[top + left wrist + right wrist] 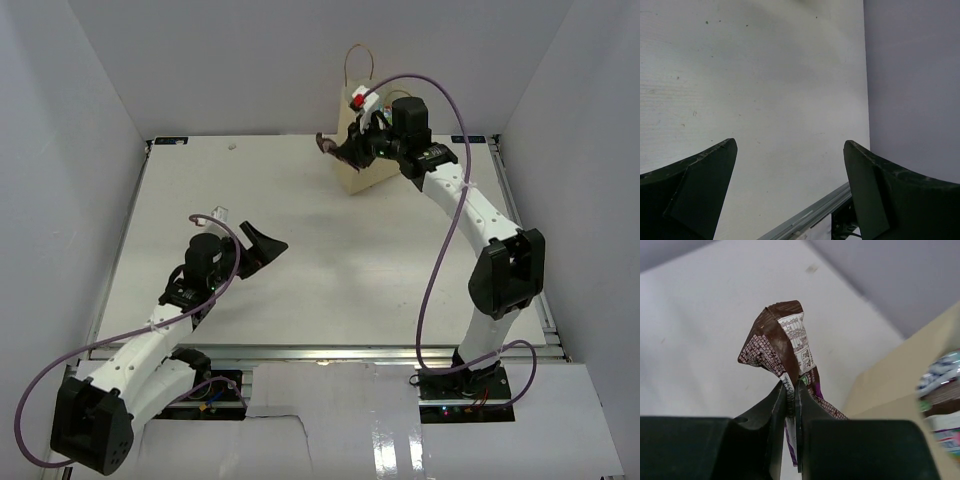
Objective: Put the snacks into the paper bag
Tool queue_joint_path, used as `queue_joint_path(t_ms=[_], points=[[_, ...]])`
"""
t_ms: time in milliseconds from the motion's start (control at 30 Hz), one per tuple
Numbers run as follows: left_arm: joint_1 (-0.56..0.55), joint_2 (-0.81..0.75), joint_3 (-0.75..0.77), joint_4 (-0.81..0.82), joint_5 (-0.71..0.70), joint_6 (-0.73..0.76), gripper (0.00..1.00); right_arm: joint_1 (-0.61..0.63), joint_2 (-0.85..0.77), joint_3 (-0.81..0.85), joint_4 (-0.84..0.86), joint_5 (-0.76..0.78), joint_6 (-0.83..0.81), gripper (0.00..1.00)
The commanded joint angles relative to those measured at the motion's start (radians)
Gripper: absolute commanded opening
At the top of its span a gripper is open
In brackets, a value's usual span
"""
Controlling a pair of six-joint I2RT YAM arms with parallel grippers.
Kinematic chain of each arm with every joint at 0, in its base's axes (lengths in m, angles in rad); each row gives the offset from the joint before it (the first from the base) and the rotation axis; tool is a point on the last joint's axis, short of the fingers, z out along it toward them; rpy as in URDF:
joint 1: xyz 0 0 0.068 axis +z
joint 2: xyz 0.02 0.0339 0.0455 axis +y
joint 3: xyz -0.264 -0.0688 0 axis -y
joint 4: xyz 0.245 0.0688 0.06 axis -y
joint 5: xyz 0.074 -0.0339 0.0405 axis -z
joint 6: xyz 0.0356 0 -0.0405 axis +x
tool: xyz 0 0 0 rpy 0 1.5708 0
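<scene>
Paper bag holding packets, perhaps two, right tool pinching brown packet

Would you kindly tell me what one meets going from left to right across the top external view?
Left tool → brown snack packet → paper bag → right arm's elbow.

Robot lab test cell: white table, plain grey enclosure walls around.
</scene>
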Motion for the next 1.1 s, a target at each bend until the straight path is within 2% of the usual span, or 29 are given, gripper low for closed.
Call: queue_joint_path(t_ms=[0,100,133,267,400,433,467,533,567,633,667,733,767,800,833,900,967,1067], points=[[0.001,-0.072,-0.001,0.002,-0.013,-0.01,0.98,0.023,-0.002,0.105,0.408,0.429,0.161,0.08],[0.001,-0.096,-0.008,-0.001,-0.023,-0.007,0.98,0.025,0.113,0.255,0.4,0.699,0.135,0.08],[0.003,-0.098,-0.006,-0.001,-0.024,-0.005,0.98,0.025,0.141,0.353,0.39,0.741,0.122,0.08],[0.001,-0.092,-0.006,-0.001,-0.017,-0.003,0.98,0.037,0.276,0.506,0.392,0.847,-0.01,0.08],[0.001,-0.087,-0.006,-0.001,-0.016,0.0,0.98,0.037,0.301,0.486,0.435,0.898,-0.116,0.08],[0.001,-0.089,-0.009,-0.001,-0.016,0.001,0.98,0.035,0.296,0.46,0.437,0.898,-0.122,0.11],[0.001,-0.09,-0.009,-0.001,-0.016,0.001,0.98,0.034,0.295,0.445,0.437,0.893,-0.127,0.21],[0.001,-0.092,-0.011,-0.001,-0.016,0.003,0.98,0.029,0.264,0.406,0.438,0.878,-0.127,0.31],[0.001,-0.093,-0.011,-0.001,-0.014,0.003,0.98,0.026,0.252,0.367,0.439,0.846,-0.123,0.47],[0.001,-0.093,-0.008,-0.001,-0.014,0.012,0.98,0.022,0.203,0.334,0.431,0.798,-0.101,0.61],[0.001,-0.093,-0.008,-0.001,-0.013,0.016,0.98,0.02,0.187,0.323,0.414,0.76,-0.096,0.75],[0.001,-0.092,0.003,-0.001,-0.008,0.029,0.98,0.018,0.143,0.348,0.295,0.621,-0.095,0.87],[0.001,-0.09,0.006,-0.001,-0.007,0.045,0.98,0.018,0.134,0.41,0.221,0.529,-0.106,0.99],[0.003,-0.089,0.018,-0.001,-0.005,0.053,0.98,0.017,0.121,0.432,0.048,0.335,-0.127,0.95],[0.001,-0.086,0.023,-0.001,-0.002,0.061,0.98,0.017,0.08,0.435,-0.019,0.247,-0.147,0.9],[0.001,-0.087,0.037,-0.001,-0.002,0.081,0.98,0.014,0.027,0.365,-0.127,-0.001,-0.234,0.9],[0.001,-0.086,0.048,-0.03,0.0,0.099,0.98,0.014,-0.035,0.293,-0.257,-0.11,-0.238,0.9],[0.003,-0.089,0.052,-0.036,0.003,0.105,0.98,0.0,-0.076,0.242,-0.445,-0.165,-0.242,0.9]])
